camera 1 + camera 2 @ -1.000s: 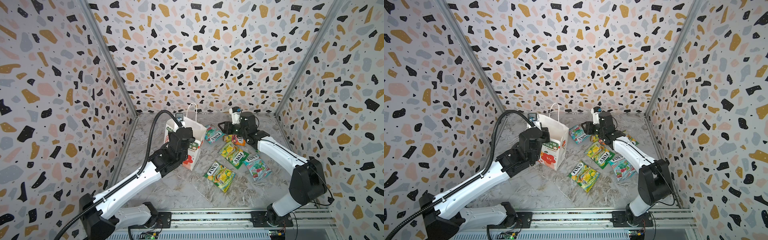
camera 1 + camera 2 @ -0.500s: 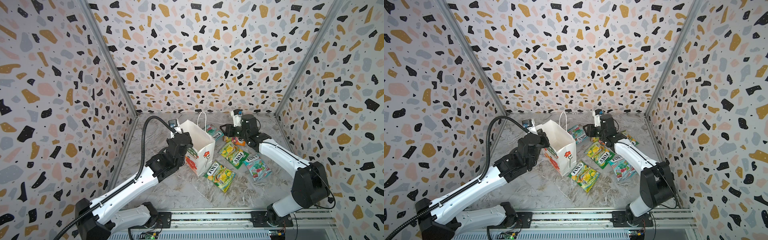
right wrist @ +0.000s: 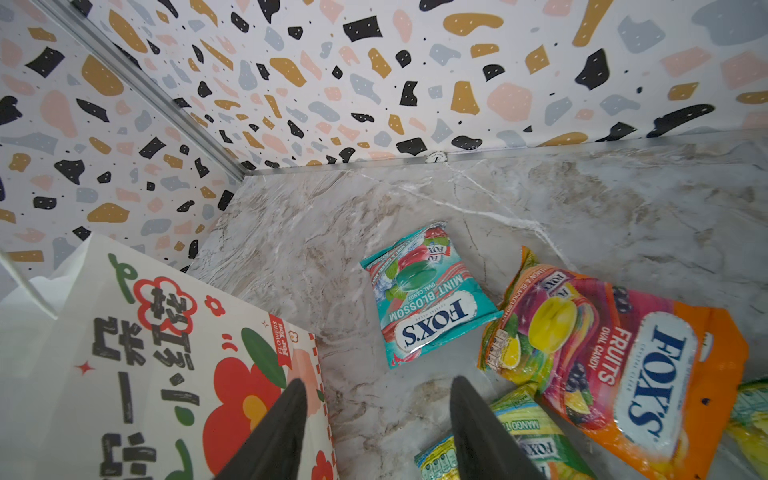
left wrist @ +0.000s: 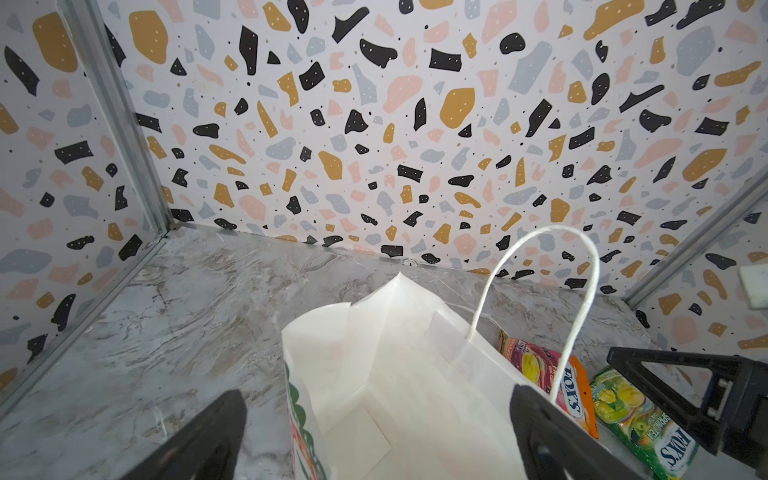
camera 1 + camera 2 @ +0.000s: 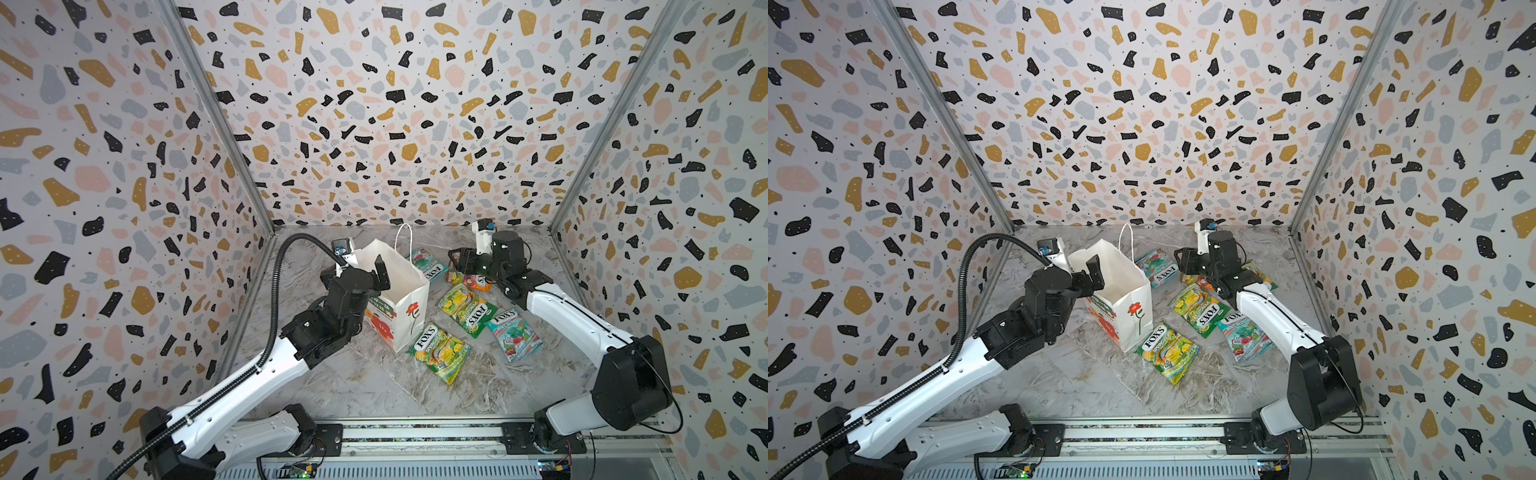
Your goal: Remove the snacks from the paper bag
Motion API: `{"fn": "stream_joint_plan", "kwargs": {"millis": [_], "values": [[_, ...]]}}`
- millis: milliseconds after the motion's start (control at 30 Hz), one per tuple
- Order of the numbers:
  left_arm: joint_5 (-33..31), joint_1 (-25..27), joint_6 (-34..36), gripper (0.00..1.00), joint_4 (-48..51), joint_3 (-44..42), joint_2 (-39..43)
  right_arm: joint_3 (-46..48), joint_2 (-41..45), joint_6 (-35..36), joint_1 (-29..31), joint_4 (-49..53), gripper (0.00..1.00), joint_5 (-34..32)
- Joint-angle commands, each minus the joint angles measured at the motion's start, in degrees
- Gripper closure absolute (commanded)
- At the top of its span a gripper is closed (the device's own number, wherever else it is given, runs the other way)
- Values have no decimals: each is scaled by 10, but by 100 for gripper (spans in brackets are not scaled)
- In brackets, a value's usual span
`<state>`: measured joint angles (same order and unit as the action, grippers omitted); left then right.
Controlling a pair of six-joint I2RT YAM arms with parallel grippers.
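Now paper bag upright, mouth up; L tool wide apart, R tool half-spread, both empty.

Bright, even light, soft shadows, glare on the snacks, edges warped.

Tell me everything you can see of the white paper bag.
The paper bag is white, crisp-looking paper with a red flower print, dark and green lettering and a white cord handle standing up. It stands upright on the marble tabletop, mouth open, and looks empty inside. The open left gripper hovers at its mouth; contact is unclear.
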<state>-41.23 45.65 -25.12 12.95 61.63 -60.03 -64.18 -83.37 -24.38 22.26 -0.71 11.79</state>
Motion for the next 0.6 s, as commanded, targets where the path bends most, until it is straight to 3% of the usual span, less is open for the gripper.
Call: {"fn": "stream_joint_plan", "kwargs": {"millis": [0, 167, 400, 467, 567], "values": [[9, -3, 47, 0, 15, 49, 20, 9, 32, -6, -13, -1, 43, -33], [-60, -3, 91, 0, 44, 93, 35, 41, 61, -6, -29, -3, 43, -110], [-268, -25, 171, 0, 10, 103, 34, 115, 105, 0, -61, -13, 42, -254], [-276, -71, 172, 0, -3, 93, 33, 140, 117, 4, -76, -26, 42, -274], [-228, -151, 134, 0, -9, 66, 37, 176, 130, 22, -91, -53, 42, -308]]}}
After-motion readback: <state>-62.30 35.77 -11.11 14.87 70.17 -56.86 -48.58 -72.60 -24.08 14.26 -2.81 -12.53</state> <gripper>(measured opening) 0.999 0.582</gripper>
